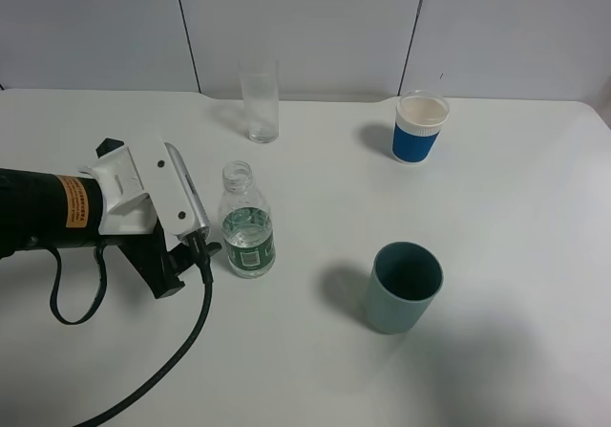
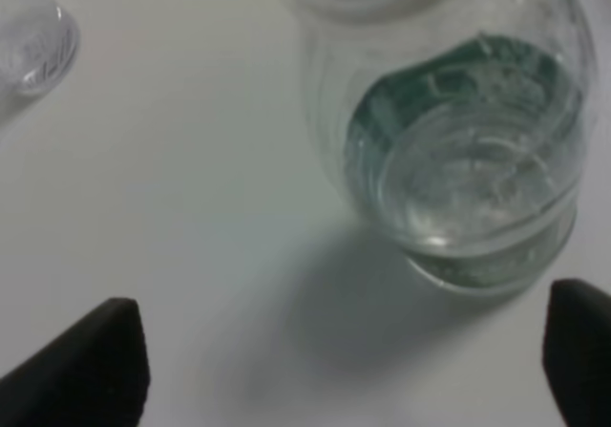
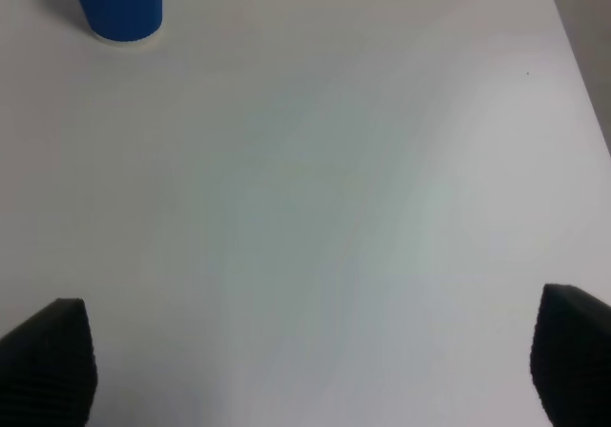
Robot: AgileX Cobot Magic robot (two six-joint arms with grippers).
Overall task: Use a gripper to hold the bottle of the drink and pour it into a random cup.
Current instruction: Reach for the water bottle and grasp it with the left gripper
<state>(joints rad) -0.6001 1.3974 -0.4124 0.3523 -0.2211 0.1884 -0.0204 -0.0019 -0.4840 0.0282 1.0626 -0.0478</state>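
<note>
Exterior high view, hazards listed first.

1. Off-centre approach. Left tool [image 2: 329, 365]: jaws stand wide with nothing between them. The small clear plastic bottle with the dark green label [image 1: 248, 231] lies just ahead of the tips. In the left wrist view it sits nearer one fingertip than the other. If the tool advances on this line, that finger would likely strike the wall and shove or tip the bottle.
2. Open neck. No cap is fitted, so any topple puts liquid on the white surface [image 1: 496, 217]. A hard squeeze on thin plastic could also push liquid up and out.
3. Black cable [image 1: 191, 341]. It hangs from the left tool and runs off to the front left, away from the bottle, but may drag against it as the arm moves.
4. Target. The tall narrow clear glass tumbler [image 1: 259, 102] has a small mouth and a slim footing, so a poor tilt could miss it or knock it over.
5. Right tool [image 3: 310, 355]: jaws wide and empty over bare surface, with the blue cup with the white rim [image 1: 420, 128] in its view.

Bottle, description: upright, short, with a rounded shoulder. The label wraps the lower body. Clear liquid fills roughly the lower half. It stands just beside the left tool, well apart from the teal plastic cup [image 1: 404, 287], with the tumbler behind it.
</note>
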